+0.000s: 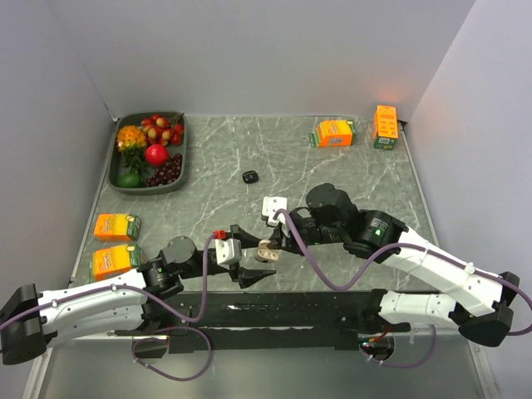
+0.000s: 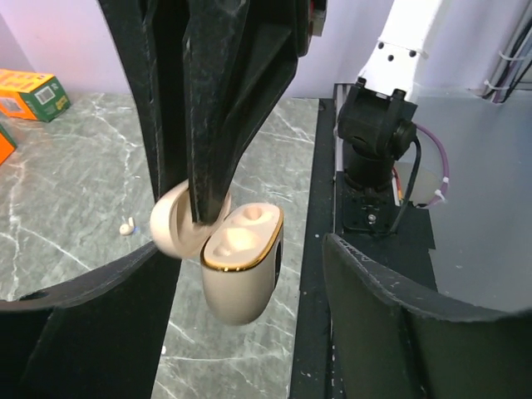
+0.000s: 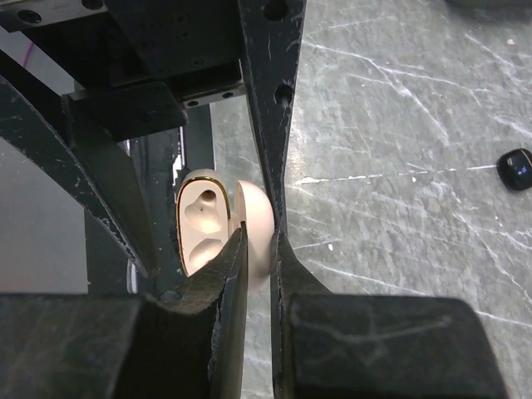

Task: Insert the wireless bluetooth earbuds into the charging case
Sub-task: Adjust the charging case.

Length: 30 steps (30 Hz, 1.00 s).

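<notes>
A beige charging case (image 2: 241,278) with a gold rim hangs open above the near table edge; both of its sockets look empty. My right gripper (image 3: 262,237) is shut on the case's lid (image 3: 259,218), with the case body (image 3: 199,220) to its left; it also shows in the top view (image 1: 268,248). My left gripper (image 2: 245,249) is open, its fingers (image 2: 391,316) on either side of the case body without touching it; it shows in the top view (image 1: 253,273) too. One tiny white earbud (image 2: 126,225) lies on the table beyond. The other earbuds are not visible.
A small black object (image 1: 250,176) lies mid-table and shows in the right wrist view (image 3: 517,169). A fruit tray (image 1: 184,158) stands at the back left. Orange cartons sit at the left (image 1: 116,226) (image 1: 115,259) and at the back right (image 1: 334,133) (image 1: 385,126).
</notes>
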### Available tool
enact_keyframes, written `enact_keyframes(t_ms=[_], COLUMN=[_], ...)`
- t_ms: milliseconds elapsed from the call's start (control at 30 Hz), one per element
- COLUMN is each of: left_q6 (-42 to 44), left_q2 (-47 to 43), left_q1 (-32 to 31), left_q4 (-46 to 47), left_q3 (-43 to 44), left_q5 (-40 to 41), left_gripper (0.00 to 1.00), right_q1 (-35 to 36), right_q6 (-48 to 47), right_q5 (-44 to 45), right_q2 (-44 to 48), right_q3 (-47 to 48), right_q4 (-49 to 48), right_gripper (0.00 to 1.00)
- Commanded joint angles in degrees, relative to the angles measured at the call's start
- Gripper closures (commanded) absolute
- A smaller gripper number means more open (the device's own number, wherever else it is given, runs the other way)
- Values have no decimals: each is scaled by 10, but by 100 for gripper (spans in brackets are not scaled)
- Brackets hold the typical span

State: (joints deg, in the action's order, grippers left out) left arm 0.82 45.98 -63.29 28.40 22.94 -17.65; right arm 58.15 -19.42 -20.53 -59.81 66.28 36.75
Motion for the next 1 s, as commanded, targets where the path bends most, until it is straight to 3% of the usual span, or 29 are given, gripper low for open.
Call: enact_keyframes(t_ms=[0,100,200,233,500,600,633,700,767,967], left_q6=[-5,-5,-4,-4,-28,-27,-27,-28,-27,-27], left_q2=[2,5,8,9,6,9,9,8,4,-6], left_q1=[2,2,1,1,2,2,2,1,1,2], left_q4=[17,14,3,1,5,10,11,21,26,27], left_q3=[29,34,38,38,34,33,33,28,24,13], left_q5=[-26,-35,-41,-43,-39,-38,-37,-37,-36,-20], left_gripper=[29,38,55,65,74,98,99,99,99,99], right_q1=[9,12,12,13,14,14,14,14,14,14], right_q6=[-13,-15,-14,-14,-12,-10,-2,10,25,54], right_q5=[8,13,17,18,18,16,21,23,26,18], right_q2=[-3,-5,-2,-2,-1,-5,-6,-8,-12,-2], right_q3=[13,16,14,13,11,12,13,16,19,25], right_q4=[-22,-20,-24,-25,-27,-27,-28,-30,-34,-53], right_gripper=[100,100,100,100,100,100,100,87,65,41])
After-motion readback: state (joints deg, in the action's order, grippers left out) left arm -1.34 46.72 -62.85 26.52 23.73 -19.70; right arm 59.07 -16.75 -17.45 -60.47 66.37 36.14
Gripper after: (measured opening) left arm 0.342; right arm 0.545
